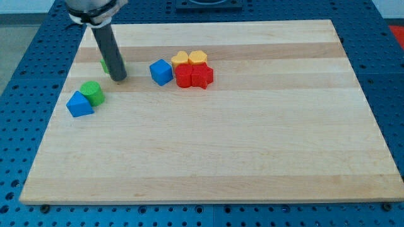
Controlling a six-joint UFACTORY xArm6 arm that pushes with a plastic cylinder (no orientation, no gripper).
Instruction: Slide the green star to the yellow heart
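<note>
A green block (104,64), probably the star, sits near the board's upper left and is mostly hidden behind my rod. My tip (118,79) rests on the board just right of and below it, touching or nearly so. Two yellow blocks lie side by side at upper centre, the left one (180,59) and the right one (198,58). One is the heart, but I cannot tell which. They are well to the right of my tip.
A blue cube (161,72) lies between my tip and the yellow blocks. Two red blocks (184,76) (202,75) touch the yellow ones from below. A green cylinder (92,92) and a blue block (79,104) sit at the left, below my tip.
</note>
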